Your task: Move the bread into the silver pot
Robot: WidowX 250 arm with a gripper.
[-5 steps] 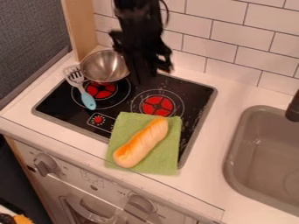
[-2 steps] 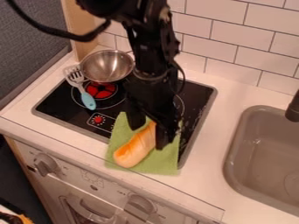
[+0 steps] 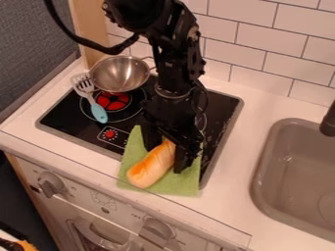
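Observation:
The black gripper (image 3: pixel 165 158) hangs over the stove's front part, open, with one finger on each side of the bread's upper half. Beneath it the orange-tan bread (image 3: pixel 150 169) lies slanted on a green cloth (image 3: pixel 188 185), its far end hidden by the gripper. At the stove's back left corner stands the silver pot (image 3: pixel 120 74), behind and to the left of the gripper; no food shows inside it.
A spatula with a blue handle (image 3: pixel 98 112) leans against the pot's left side, over the black stove (image 3: pixel 70 113). The grey sink (image 3: pixel 294 174) and its dark faucet (image 3: pixel 329 120) are on the right. A tiled wall (image 3: pixel 262 44) rises behind the counter.
The arm has come forward and down from the back of the stove to the bread. Since the later earlier frame, the gripper has sunk slightly lower. Bread and pot have kept their places.

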